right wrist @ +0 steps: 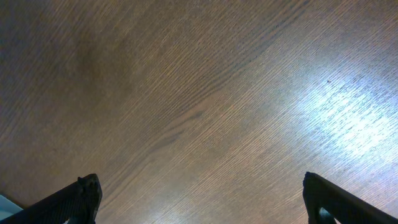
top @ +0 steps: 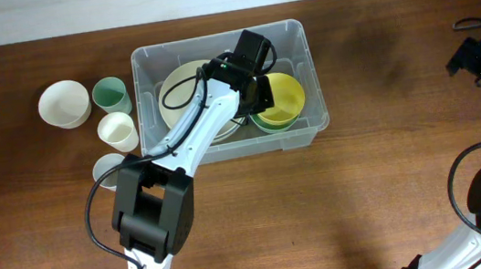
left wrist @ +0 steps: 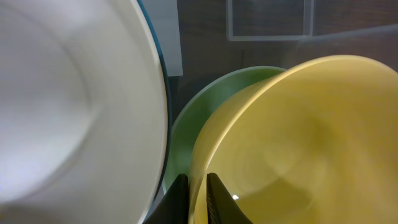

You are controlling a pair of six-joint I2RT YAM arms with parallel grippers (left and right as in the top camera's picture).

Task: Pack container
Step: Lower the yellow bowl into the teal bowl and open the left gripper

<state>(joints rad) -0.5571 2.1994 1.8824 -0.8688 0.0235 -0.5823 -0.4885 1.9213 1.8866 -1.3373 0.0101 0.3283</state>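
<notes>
While pinching yellow plastic bowl [left wrist: 298,143] by rim in narrowly closed left gripper [left wrist: 198,199], seat squarely in green plastic bowl [left wrist: 193,118] inside clear rectangular plastic container [top: 210,37] mid wooden table [top: 392,171]; leave wide-spread right gripper [right wrist: 199,205] parked.

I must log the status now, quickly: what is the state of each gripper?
Left gripper: closed on the rim of the yellow bowl.
Right gripper: open, holding nothing, above the table.
</notes>
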